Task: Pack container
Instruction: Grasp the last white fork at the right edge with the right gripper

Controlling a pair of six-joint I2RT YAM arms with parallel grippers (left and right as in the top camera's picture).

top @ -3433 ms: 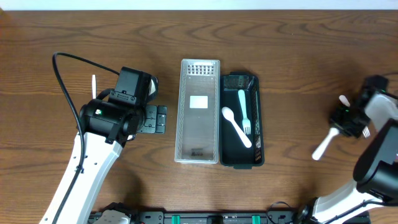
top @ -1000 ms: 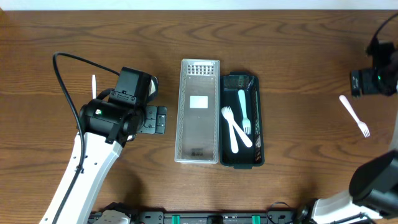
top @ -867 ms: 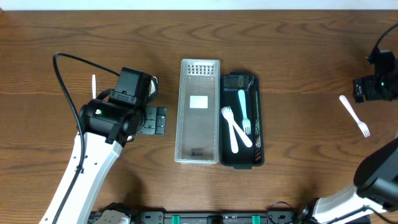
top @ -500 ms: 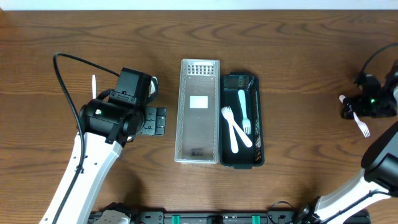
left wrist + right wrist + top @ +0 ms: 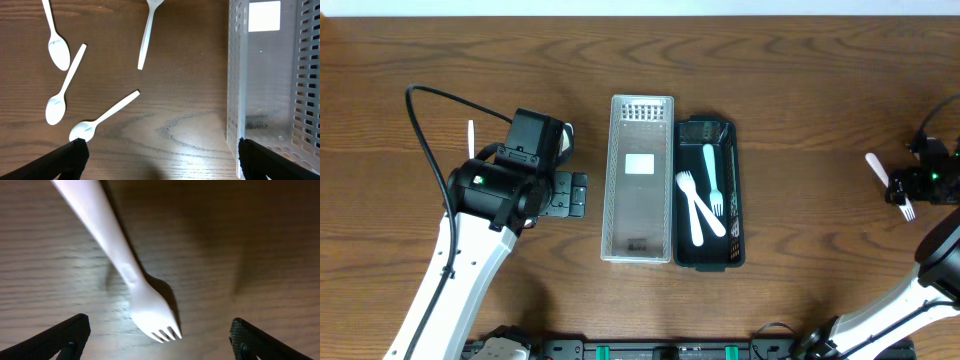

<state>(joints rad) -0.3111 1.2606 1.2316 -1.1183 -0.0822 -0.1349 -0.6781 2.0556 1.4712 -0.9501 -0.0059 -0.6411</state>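
The dark container (image 5: 729, 250) lies mid-table and holds a teal fork (image 5: 712, 178) and two crossed white utensils (image 5: 698, 208). A clear slotted tray (image 5: 641, 178) lies against its left side and shows in the left wrist view as the clear tray (image 5: 270, 75). At the far right a white fork (image 5: 876, 168) lies on the wood. My right gripper (image 5: 902, 190) hangs low over it, open, with the fork (image 5: 125, 270) between the fingers and its tines near them; the right gripper (image 5: 160, 337) holds nothing. My left gripper (image 5: 567, 192) rests open left of the tray.
Several white spoons (image 5: 57, 50) and a utensil handle (image 5: 146, 35) lie on the wood left of the tray, seen from the left wrist, where my left gripper (image 5: 160, 160) straddles bare wood. A white handle (image 5: 471, 135) pokes out behind the left arm.
The right arm has come forward from the back right and dropped low over the white fork. The fork, the left arm and the container's contents have not moved.
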